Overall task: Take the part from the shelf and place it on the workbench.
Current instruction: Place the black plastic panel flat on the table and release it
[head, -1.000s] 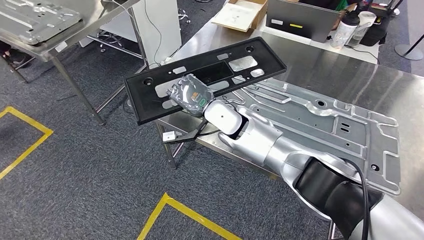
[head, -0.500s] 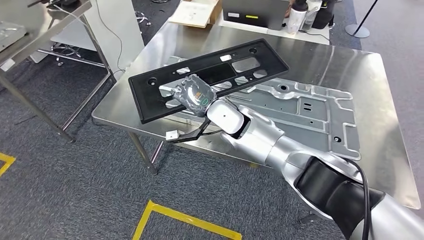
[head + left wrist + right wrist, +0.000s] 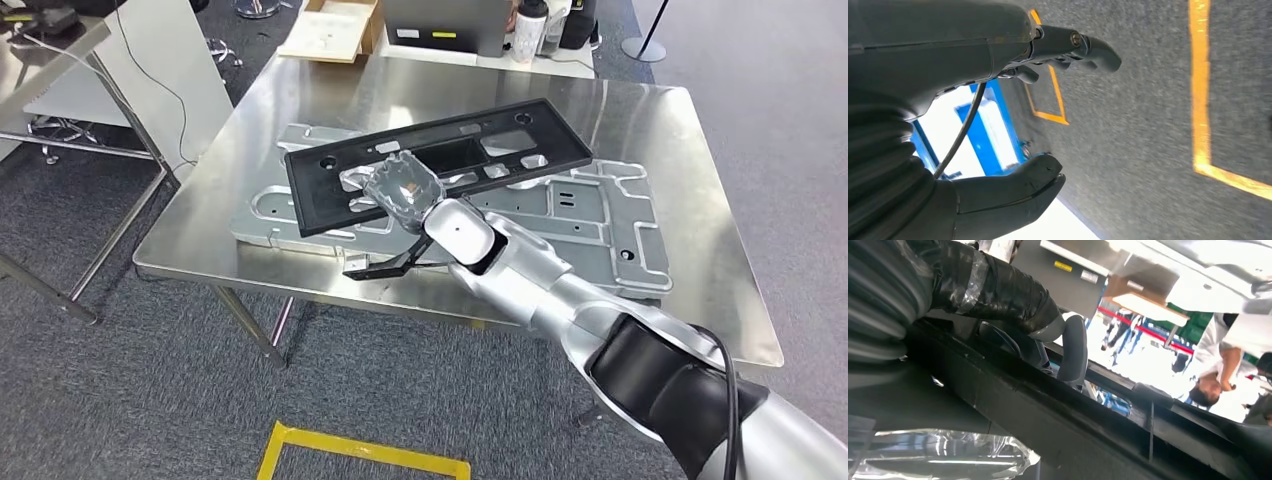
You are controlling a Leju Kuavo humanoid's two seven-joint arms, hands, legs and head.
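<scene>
Our right hand (image 3: 403,190) grasps the black part (image 3: 440,160) near its middle, seemingly for balance, above the bench's (image 3: 700,200) left half; our left hand (image 3: 1013,125) hangs released.

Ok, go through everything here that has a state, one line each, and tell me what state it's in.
Right hand: grips the black part, held above the workbench.
Black part: long flat panel with cutouts, carried tilted over the metal plate, not yet set down.
Left hand: holds nothing, fingers apart, hanging over the carpet.
Metal plate: lies flat on the workbench.
Workbench: steel top, bears the plate.
Cardboard box: open.
</scene>
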